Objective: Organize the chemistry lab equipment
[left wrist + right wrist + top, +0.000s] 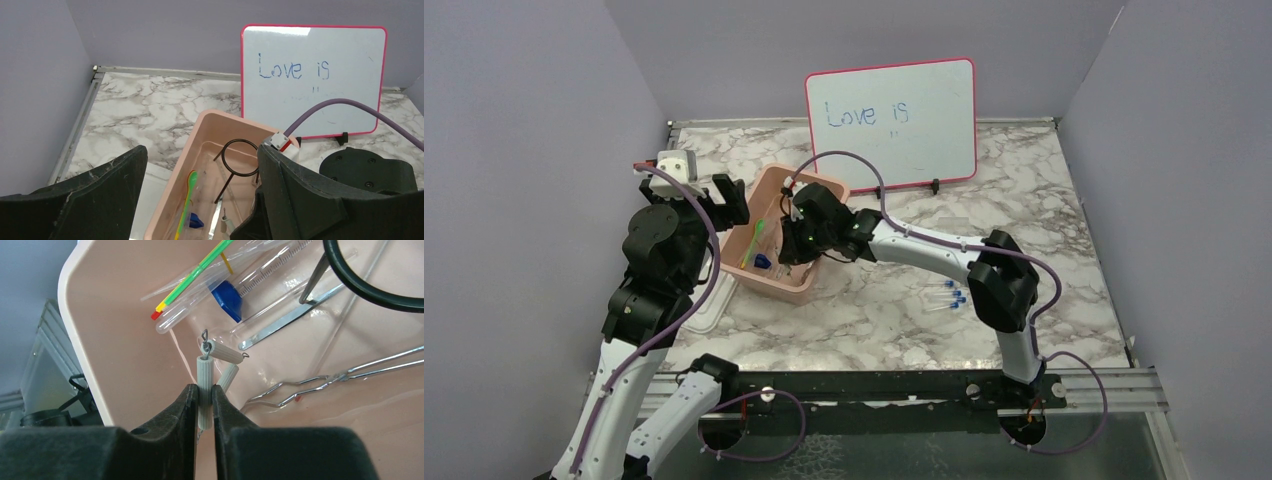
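**Right end effector pinches ribbed piece inside the pink tub**

In the right wrist view, at bottom centre, the right end effector point(205, 390) is clenched on one sleeve of a grey ribbed triangle point(220, 352) strung on wire, low inside the pink tub point(125, 350). On the tub floor lie the green-handled slim tool point(200, 267) at top centre, the black wire ring stand point(370, 287) at upper right and the thin metal tongs point(330, 380) at right. In the top view, a few blue-capped tubes point(949, 293) lie on the marble surface point(1024, 200) right of the tub, at mid-frame. The left end effector point(200, 155) hangs released, fingers wide apart, to the left of the tub. The whiteboard point(345, 75) stands at upper right.
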`<action>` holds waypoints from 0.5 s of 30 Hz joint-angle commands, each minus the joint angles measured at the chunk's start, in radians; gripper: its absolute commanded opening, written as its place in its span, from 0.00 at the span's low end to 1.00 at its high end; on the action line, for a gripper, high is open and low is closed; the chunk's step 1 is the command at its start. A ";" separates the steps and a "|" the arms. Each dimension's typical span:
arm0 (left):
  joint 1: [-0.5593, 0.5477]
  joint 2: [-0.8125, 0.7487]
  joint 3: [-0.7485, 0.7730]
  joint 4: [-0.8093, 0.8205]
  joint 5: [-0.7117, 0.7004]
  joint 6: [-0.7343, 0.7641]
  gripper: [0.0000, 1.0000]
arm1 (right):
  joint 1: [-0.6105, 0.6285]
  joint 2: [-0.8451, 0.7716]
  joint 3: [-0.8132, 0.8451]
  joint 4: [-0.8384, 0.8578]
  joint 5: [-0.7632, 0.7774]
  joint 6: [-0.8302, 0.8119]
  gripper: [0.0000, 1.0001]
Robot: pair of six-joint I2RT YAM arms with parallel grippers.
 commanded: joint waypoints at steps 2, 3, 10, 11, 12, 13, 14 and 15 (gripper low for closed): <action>0.004 0.004 0.001 0.021 -0.011 0.012 0.84 | 0.002 0.017 0.062 -0.114 0.096 -0.029 0.24; 0.004 0.005 0.001 0.021 -0.011 0.012 0.84 | 0.002 0.010 0.066 -0.117 0.106 -0.029 0.26; 0.004 0.010 0.006 0.021 -0.001 0.009 0.83 | 0.002 -0.070 0.053 -0.127 0.149 -0.038 0.33; 0.004 0.009 0.006 0.021 0.000 0.009 0.84 | 0.002 -0.085 0.048 -0.130 0.150 -0.037 0.33; 0.004 0.008 0.006 0.021 0.001 0.008 0.84 | 0.002 -0.100 0.043 -0.130 0.150 -0.036 0.33; 0.004 0.007 0.006 0.021 0.004 0.007 0.84 | 0.002 -0.118 0.035 -0.130 0.174 -0.035 0.33; 0.004 0.008 0.006 0.021 0.008 0.008 0.84 | 0.002 -0.139 0.026 -0.130 0.193 -0.032 0.33; 0.004 0.007 0.006 0.021 0.013 0.009 0.84 | 0.002 -0.160 0.017 -0.130 0.211 -0.031 0.33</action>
